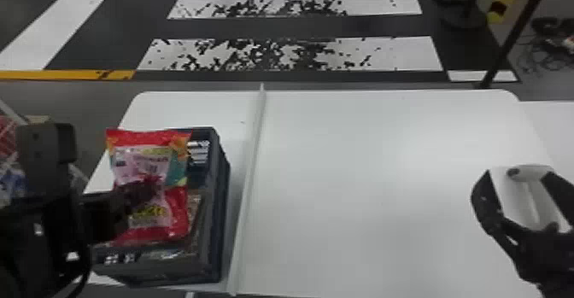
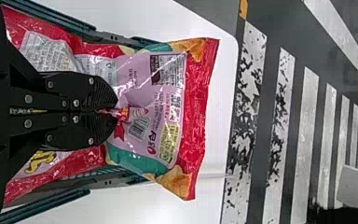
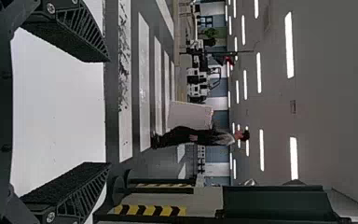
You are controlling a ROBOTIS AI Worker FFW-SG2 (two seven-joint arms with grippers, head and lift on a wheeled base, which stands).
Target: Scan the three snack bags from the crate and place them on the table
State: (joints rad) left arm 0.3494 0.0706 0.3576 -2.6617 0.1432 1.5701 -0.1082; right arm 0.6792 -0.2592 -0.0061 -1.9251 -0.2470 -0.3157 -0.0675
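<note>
In the head view, my left gripper (image 1: 128, 199) is at the crate (image 1: 218, 216) on the table's left side, against the middle of a red snack bag (image 1: 147, 160). The bag stands over the crate and covers much of its opening. In the left wrist view the left gripper (image 2: 115, 111) is shut on the pinched pink back panel of the snack bag (image 2: 168, 102), beside its barcode. Glossy packaging (image 1: 168, 255) lies lower in the crate. My right gripper (image 1: 519, 175) is at the table's right side; in the right wrist view the right gripper (image 3: 108, 112) stands open, holding nothing.
A raised pale strip (image 1: 250, 182) runs front to back across the white table (image 1: 363, 190), just right of the crate. A whitish shape with a dark spot (image 1: 529, 199) appears between the right fingers; I cannot tell what it is.
</note>
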